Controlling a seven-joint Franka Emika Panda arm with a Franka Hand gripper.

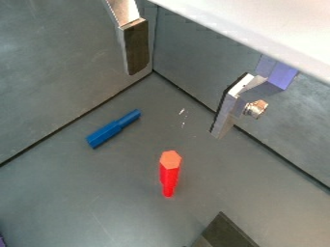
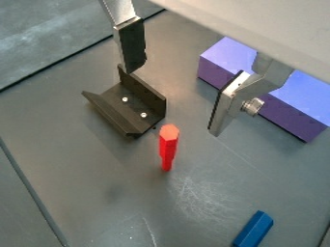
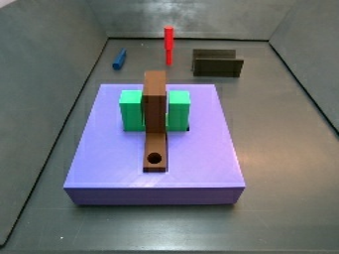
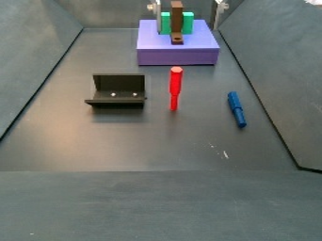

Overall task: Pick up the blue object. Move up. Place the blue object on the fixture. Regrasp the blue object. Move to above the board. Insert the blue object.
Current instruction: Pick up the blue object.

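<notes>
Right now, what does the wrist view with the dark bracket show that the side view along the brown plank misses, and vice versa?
Only the wrist view: the gripper, open above the floor, its flat silver fingers holding nothing. Only the side view: the long brown board with its round hole, flanked by green blocks. Both: the dark L-shaped fixture, the upright red peg, the slim blue object lying on the floor, the large purple platform.

Matt blue object [image 1: 114,129], silver-fingered gripper [image 1: 180,85]
</notes>
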